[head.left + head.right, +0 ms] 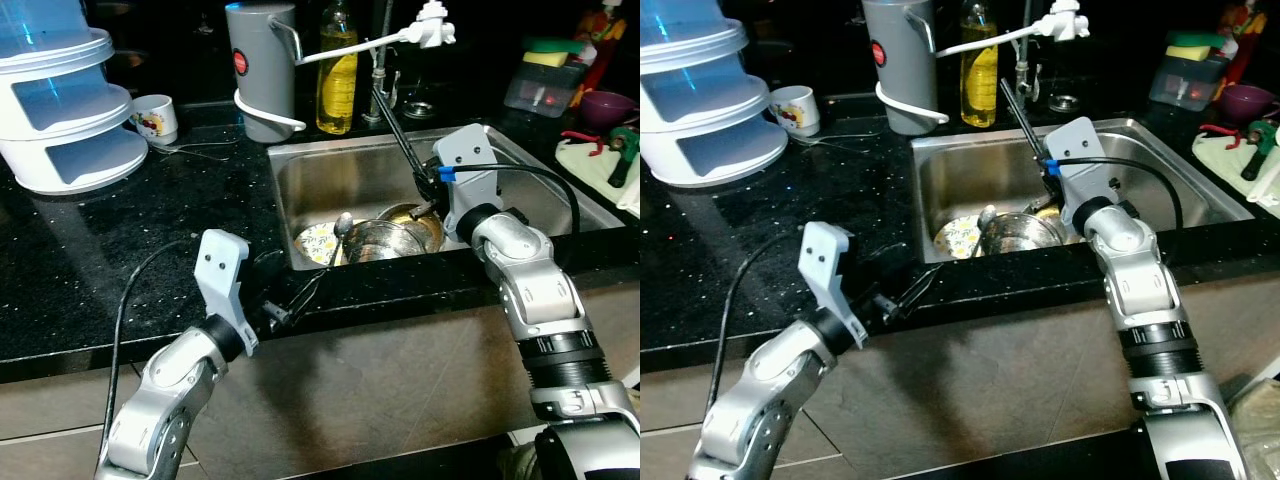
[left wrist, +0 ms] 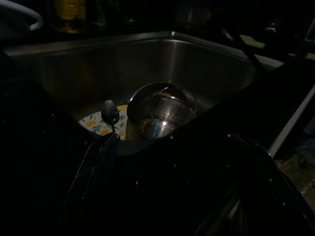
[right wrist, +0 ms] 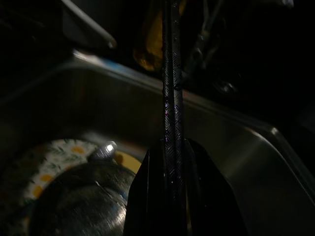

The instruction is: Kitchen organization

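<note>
A steel sink (image 1: 300, 185) is set into the black counter (image 1: 120, 260). In it lie a floral plate (image 1: 314, 246), a steel bowl (image 1: 388, 242) with a spoon (image 1: 342, 226) leaning on it, and a brass-coloured pan (image 1: 428, 216). My right gripper (image 1: 378, 95) reaches up over the sink towards the tap, its fingers closed on a pair of long black tongs. My left gripper (image 1: 312, 288) lies low at the counter's front edge and points at the sink. Its fingers (image 2: 104, 152) look spread apart in the dark left wrist view and hold nothing.
Behind the sink stand a grey jug (image 1: 262, 65), a yellow bottle (image 1: 337, 72) and a white tap (image 1: 400, 38). A white tiered container (image 1: 65, 110) and a mug (image 1: 155, 118) are at the back left. A sponge box (image 1: 545, 85) and a purple bowl (image 1: 605, 105) sit at the right.
</note>
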Tool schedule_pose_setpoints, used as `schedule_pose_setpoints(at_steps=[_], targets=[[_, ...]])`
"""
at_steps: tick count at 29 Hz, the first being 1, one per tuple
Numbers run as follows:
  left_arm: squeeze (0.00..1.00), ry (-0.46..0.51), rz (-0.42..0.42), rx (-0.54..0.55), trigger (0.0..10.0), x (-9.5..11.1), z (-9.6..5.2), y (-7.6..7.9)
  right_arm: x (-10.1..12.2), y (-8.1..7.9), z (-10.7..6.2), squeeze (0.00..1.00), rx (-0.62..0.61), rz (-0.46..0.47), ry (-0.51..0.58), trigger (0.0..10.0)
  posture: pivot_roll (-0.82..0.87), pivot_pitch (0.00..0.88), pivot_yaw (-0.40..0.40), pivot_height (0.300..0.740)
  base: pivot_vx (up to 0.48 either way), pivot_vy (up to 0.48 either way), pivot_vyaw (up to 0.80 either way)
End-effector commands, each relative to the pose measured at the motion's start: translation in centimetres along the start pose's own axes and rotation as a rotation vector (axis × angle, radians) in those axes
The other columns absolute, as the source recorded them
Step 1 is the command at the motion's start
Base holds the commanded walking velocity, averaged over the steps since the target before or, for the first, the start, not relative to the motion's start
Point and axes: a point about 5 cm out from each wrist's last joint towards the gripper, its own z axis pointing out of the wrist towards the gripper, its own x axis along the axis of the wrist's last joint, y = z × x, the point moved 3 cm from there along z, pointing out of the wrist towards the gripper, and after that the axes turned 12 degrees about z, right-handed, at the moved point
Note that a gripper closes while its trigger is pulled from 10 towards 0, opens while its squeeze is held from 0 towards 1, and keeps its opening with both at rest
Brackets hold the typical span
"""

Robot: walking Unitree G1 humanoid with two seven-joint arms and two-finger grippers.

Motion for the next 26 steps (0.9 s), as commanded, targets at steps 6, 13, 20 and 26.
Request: schedule_pose_setpoints(at_steps=[6, 13, 20, 26], targets=[[0.0, -0.124, 0.081, 0.157, 10.0, -2.5, -1.1, -1.7, -0.1, -3.0, 1.9, 0.0, 0.01, -0.121, -0.025, 10.0, 0.0, 0.0, -0.008, 0.74, 0.0, 0.0, 0.0], [0.0, -0.143, 0.061, 0.128, 10.0, -3.2, -1.9, -0.3, -0.7, -6.3, 4.4, 0.0, 0.016, -0.136, -0.064, 10.0, 0.02, 0.0, -0.025, 0.74, 0.0, 0.0, 0.0], [0.0, -0.09, 0.02, 0.021, 10.0, -2.4, -1.9, 2.1, 0.2, -8.1, 5.7, 0.0, 0.037, -0.162, -0.033, 10.0, 0.03, 0.0, -0.041, 0.74, 0.0, 0.0, 0.0], [0.0, -0.055, 0.021, -0.037, 10.0, -1.5, -2.2, 3.5, 0.3, -9.5, 6.4, 1.0, 0.072, -0.224, -0.042, 10.0, 0.05, 0.0, -0.056, 0.74, 0.0, 0.0, 0.0]])
